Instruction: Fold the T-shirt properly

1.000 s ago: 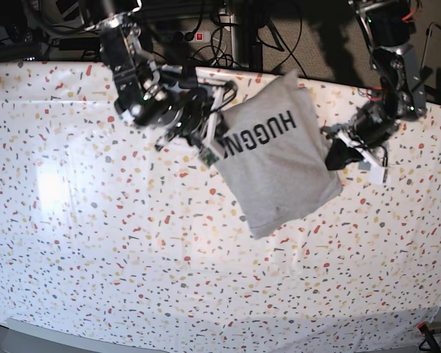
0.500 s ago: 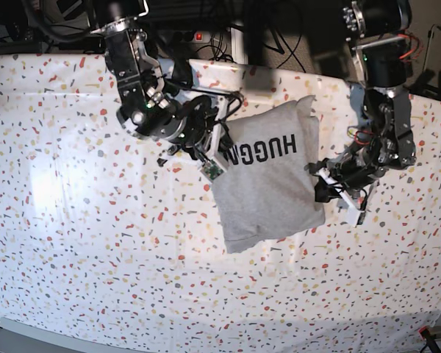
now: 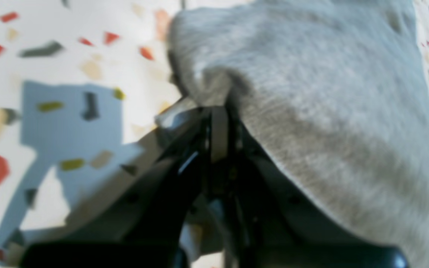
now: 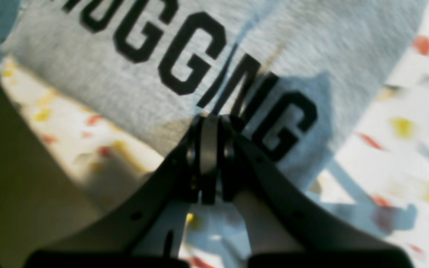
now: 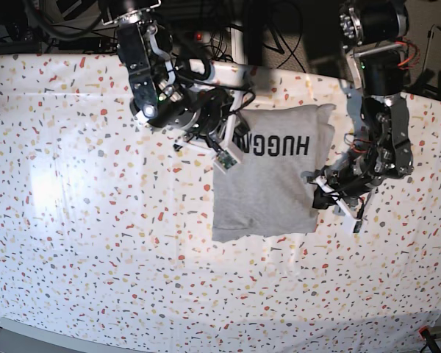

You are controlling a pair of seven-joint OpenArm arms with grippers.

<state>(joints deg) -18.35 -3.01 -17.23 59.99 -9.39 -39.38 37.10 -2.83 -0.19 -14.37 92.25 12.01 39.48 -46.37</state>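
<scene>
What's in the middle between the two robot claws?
The folded grey T-shirt lies between them, lettering up. In the base view, the right claw is at one side edge and the left claw at the other.

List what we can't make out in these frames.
- T-shirt print: base view shows only "HUGGIN"; the right arm covers the rest.
- Right wrist view: lettering cut off by the top edge, blurred.
- Left wrist view: blur and draped cloth hide how much fabric the left fingers pinch.
</scene>
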